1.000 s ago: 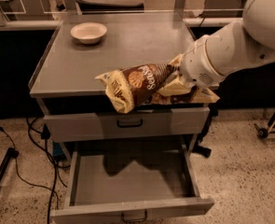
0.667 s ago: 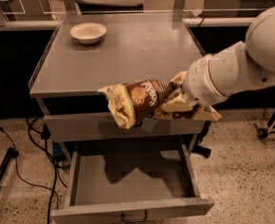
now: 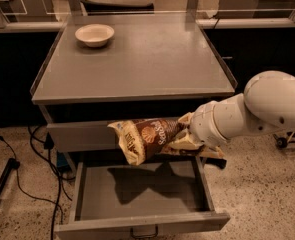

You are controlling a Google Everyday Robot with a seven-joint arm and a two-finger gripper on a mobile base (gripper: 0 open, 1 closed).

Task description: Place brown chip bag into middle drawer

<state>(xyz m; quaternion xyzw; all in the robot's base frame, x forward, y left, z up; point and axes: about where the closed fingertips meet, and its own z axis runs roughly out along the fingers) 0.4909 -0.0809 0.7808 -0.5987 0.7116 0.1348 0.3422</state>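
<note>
While the grey worktop (image 3: 152, 59) takes up most of the view, the action sits below its front edge, toward the front-right corner. From the right, the white arm (image 3: 267, 109) reaches in at the height of the drawers. Its thick rounded upper segment is angled down and leftward into a narrower wrist, which ends just under the front edge.

Beneath it, the middle drawer (image 3: 142, 224) stands pulled out. Its flat grey tray is open to view, its plain front panel is nearest the camera, and a small dark wire handle hangs on that panel. A shut grey drawer front (image 3: 79, 134) lies above it, directly under the worktop.

The brown chip bag (image 3: 147, 136) hangs in the air in front of that shut drawer front and over the back of the open tray, casting a shadow on the tray floor without touching it. Its long axis runs roughly parallel to the worktop's front edge. The right end is at the wrist; the free left end points toward the left edge and sags a little. It is crinkly foil, dark brown in the middle with pale print, and yellow-cream at the sealed left end.

The hand (image 3: 187, 143) is clamped on the bag's right end.

A small pale bowl (image 3: 94, 34) rests near the worktop's far-left corner.
</note>
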